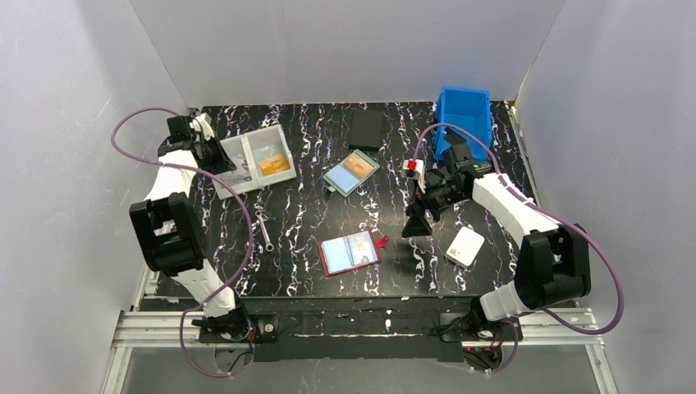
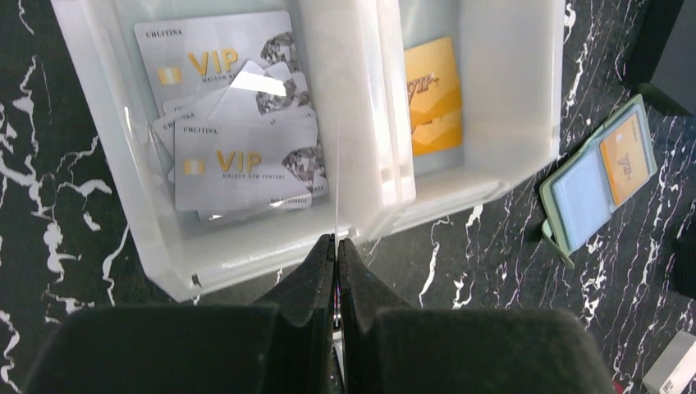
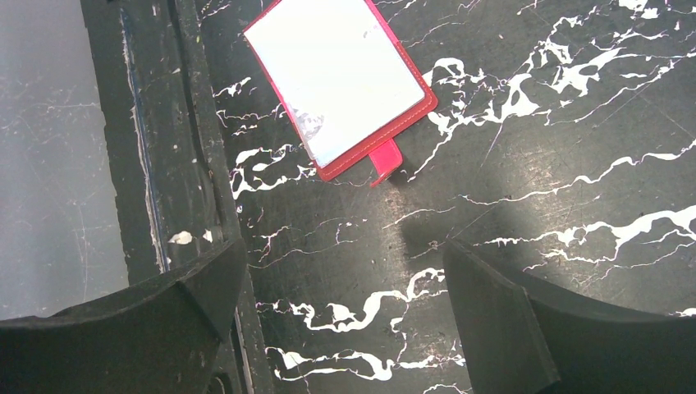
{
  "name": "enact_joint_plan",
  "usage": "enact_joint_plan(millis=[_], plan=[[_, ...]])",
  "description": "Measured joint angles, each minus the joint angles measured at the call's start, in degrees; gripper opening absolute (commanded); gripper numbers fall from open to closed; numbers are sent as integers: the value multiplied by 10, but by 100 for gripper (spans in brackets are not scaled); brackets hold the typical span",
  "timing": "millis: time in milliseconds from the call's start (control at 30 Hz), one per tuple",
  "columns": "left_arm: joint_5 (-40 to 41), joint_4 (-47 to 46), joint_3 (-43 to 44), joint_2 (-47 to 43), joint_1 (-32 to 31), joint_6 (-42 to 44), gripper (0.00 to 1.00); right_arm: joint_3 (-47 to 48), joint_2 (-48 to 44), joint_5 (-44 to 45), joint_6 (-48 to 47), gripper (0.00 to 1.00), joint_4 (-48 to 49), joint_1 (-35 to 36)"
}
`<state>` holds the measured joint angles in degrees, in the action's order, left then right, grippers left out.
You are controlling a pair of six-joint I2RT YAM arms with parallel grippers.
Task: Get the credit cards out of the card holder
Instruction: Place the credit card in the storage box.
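Note:
The dark-red card holder (image 1: 349, 253) lies spread open near the table's front middle, light-blue inside, with a card face (image 1: 359, 248) showing. It also shows in the right wrist view (image 3: 341, 82), snap tab toward me. My right gripper (image 1: 416, 223) (image 3: 345, 254) is open and empty, just right of the holder, above the table. My left gripper (image 1: 215, 156) (image 2: 337, 242) is shut on a thin card (image 2: 337, 180) seen edge-on, held over the clear two-part bin (image 2: 353, 82). Several silver VIP cards (image 2: 238, 156) lie in its left compartment.
An orange card (image 2: 431, 94) lies in the bin's right compartment. A teal-framed case (image 1: 350, 173) with an orange card lies mid-table. A blue bin (image 1: 464, 119) and a black flat item (image 1: 367, 129) are at the back. There is a white box (image 1: 465, 245) at front right and a metal tool (image 1: 264, 230) left of the holder.

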<state>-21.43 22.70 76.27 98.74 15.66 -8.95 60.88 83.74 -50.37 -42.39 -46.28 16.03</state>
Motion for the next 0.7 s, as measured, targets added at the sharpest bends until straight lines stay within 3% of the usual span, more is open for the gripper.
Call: enact_joint_plan(millis=[200,500,700], plan=[[-6,27,57,64,0,-3,3,0,0,-2,0,98,0,0],[29,65,89,110,0,-25,44,0,6,-4,-3,98,-2,0],[91,76,101,82,0,-31,52,0,7,-5,-9,98,-2,0]])
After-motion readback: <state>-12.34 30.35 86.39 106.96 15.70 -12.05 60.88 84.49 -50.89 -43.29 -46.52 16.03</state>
